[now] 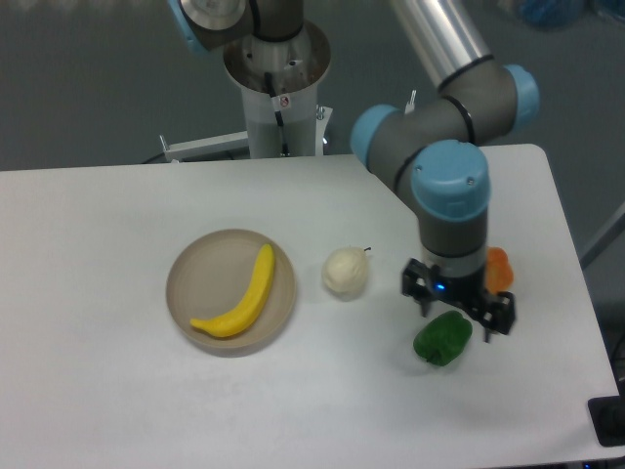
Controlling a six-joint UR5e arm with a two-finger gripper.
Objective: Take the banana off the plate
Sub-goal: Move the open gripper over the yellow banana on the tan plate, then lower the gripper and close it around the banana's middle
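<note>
**Gripper far from the banana: a long reach comes first**

In the fixed camera view, your banana [241,297] lies curved across the plate [186,272] at the left-centre of the table [98,391], one tip near the plate's upper right rim and the other toward its lower left. The gripper [459,315] hangs well to the right, just above the green pepper [442,338], with an orange fruit [498,267] partly hidden behind the wrist. Its jaws look spread and empty, though the dark fingers blur against the pepper, so treat that as likely. Lift clear first, pass above the pale round fruit [346,272], then turn the wrist so your fingers close across the banana's thick middle, not along its length
</note>
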